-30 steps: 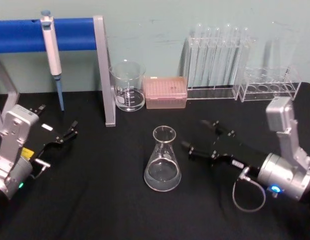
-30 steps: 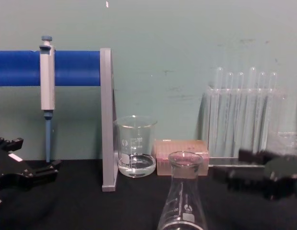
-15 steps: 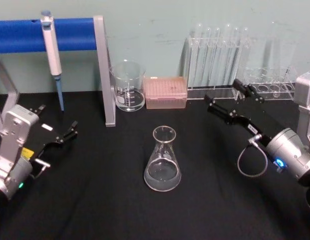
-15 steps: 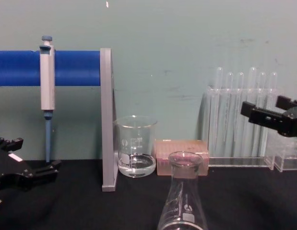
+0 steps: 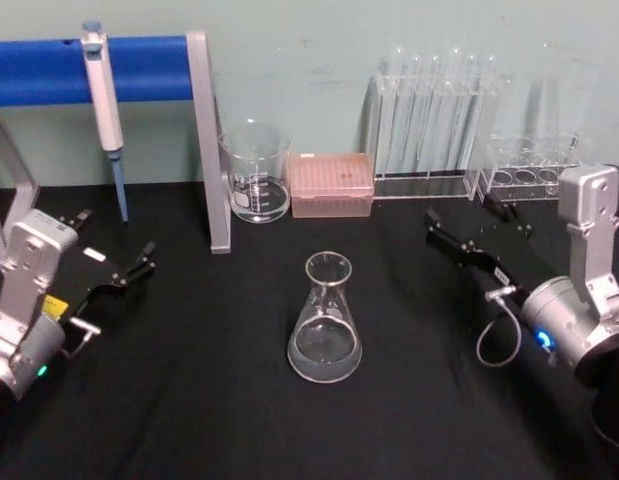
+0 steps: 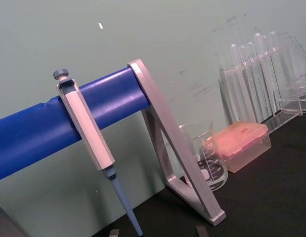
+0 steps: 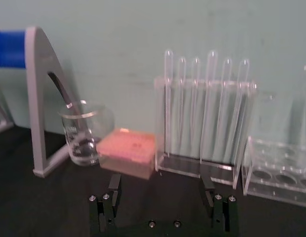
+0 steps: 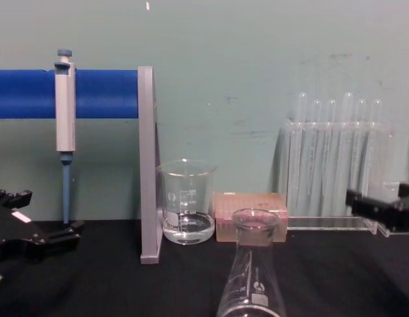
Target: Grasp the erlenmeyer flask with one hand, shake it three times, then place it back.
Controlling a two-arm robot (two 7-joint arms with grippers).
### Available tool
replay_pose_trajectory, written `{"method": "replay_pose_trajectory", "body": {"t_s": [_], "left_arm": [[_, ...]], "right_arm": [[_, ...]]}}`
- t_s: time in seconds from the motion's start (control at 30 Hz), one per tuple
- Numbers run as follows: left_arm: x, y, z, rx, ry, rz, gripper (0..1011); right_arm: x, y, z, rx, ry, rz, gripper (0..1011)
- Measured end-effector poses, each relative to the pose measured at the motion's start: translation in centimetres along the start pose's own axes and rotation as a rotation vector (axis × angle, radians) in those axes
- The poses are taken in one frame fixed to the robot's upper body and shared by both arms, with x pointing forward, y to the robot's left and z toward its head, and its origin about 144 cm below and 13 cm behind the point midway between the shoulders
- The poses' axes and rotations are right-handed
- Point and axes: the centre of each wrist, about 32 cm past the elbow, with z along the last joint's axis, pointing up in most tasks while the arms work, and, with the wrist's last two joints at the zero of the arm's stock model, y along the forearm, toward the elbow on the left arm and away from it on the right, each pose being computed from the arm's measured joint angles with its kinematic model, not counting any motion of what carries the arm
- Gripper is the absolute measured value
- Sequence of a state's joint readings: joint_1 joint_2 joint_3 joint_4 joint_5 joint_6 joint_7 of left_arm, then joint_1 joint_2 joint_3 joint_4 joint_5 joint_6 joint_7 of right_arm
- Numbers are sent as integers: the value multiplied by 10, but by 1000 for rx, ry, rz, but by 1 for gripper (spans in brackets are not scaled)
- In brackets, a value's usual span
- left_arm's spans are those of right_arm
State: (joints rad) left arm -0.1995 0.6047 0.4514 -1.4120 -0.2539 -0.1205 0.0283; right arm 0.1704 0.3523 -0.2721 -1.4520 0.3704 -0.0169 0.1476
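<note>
A clear glass conical erlenmeyer flask [image 5: 326, 320] stands upright, untouched, mid-way across the black surface [image 5: 209, 400]. The black right gripper [image 5: 467, 236] hovers well to its right with fingers [image 7: 114, 190] spread wide, near the clear test-tube rack [image 5: 429, 120]. The black left gripper [image 5: 114, 262] sits parked far left, fingers apart and holding nothing.

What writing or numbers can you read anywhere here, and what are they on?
Nothing reads clearly.
Erlenmeyer flask: white printed marks, too small to read.
Beaker: white graduation marks, blurred.
Left tool: yellow sticker on its arm, illegible.
Right tool: white tag, illegible.
</note>
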Motion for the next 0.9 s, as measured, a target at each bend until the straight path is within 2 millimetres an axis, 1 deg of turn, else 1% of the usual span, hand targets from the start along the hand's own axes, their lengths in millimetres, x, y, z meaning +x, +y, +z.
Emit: {"method": "replay_pose_trajectory", "body": {"t_s": [0.43, 0.63, 0.9], "left_arm": [[0, 0, 0, 0, 0, 0, 1001], [0, 0, 0, 0, 0, 0, 1001], [0, 0, 0, 0, 0, 0, 1001]], "right_arm": [[0, 7, -25, -96, 3, -26, 1000], [1, 7, -28, -109, 6, -29, 1000], [3, 7, -25, -104, 3, -25, 1000]]}}
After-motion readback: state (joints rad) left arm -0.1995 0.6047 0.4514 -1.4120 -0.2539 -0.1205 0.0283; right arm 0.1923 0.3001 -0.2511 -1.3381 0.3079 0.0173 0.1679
